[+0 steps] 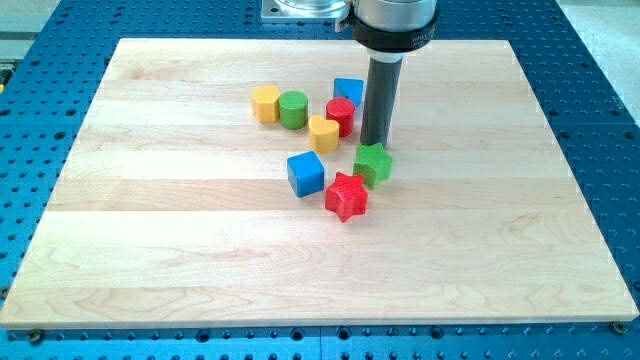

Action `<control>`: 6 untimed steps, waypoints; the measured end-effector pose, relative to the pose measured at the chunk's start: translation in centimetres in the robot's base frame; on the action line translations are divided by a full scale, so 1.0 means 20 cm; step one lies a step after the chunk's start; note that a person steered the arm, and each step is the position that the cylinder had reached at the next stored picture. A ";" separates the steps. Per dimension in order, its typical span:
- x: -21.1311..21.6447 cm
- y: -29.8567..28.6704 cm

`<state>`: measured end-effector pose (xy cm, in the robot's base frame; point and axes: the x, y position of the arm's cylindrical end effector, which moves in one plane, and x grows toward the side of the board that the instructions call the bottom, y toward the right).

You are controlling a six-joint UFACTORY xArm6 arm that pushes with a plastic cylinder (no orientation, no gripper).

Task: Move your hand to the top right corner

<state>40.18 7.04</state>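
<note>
My tip (375, 146) is at the middle of the wooden board (150, 220), a little above centre. It stands just above the green star (374, 163) and to the right of the red cylinder (341, 115). The blue block (348, 91) at the view's top is partly hidden behind the red cylinder. A yellow heart (324, 133) lies left of the tip. A blue cube (306, 173) and a red star (347, 196) lie below and left of it. A yellow block (266, 103) and a green cylinder (293, 109) touch each other further left.
The board lies on a blue perforated table (600, 120). The arm's dark collar (393, 28) hangs over the board's top edge, with a metal base plate (300, 10) behind it.
</note>
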 end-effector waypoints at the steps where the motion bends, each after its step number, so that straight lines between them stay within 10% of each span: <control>1: -0.03 0.01; 4: -0.56 0.78; 6: -0.90 0.44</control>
